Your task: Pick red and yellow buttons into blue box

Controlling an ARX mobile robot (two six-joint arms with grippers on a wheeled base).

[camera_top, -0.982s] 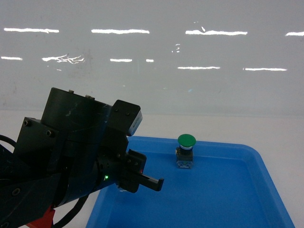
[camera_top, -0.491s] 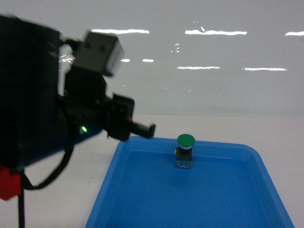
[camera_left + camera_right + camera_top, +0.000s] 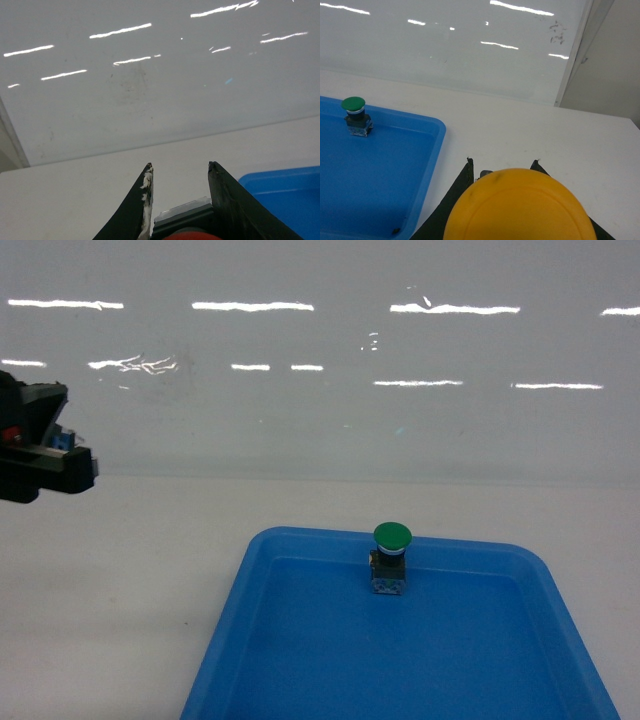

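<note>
My left gripper [image 3: 181, 165] is shut on the red button [image 3: 192, 235]. Its black-and-clear base sits wedged between the two dark fingers, and the red cap peeks in at the bottom edge of the left wrist view. In the head view this gripper [image 3: 60, 468] hangs at the far left, above the white table. In the right wrist view, my right gripper [image 3: 502, 161] is shut on the yellow button [image 3: 520, 210], whose broad cap hides most of the fingers. The blue box is the shallow tray on the table.
A shallow blue tray [image 3: 230, 640] lies on the white table, and a green-capped button [image 3: 392, 558] stands upright near its far wall. The right wrist view shows that tray [image 3: 432, 150] and green button [image 3: 355, 116] to the left. A glossy white wall stands behind.
My left arm has risen from over the tray's left side and swung left to the far left edge of the head view. The green button has not moved.
</note>
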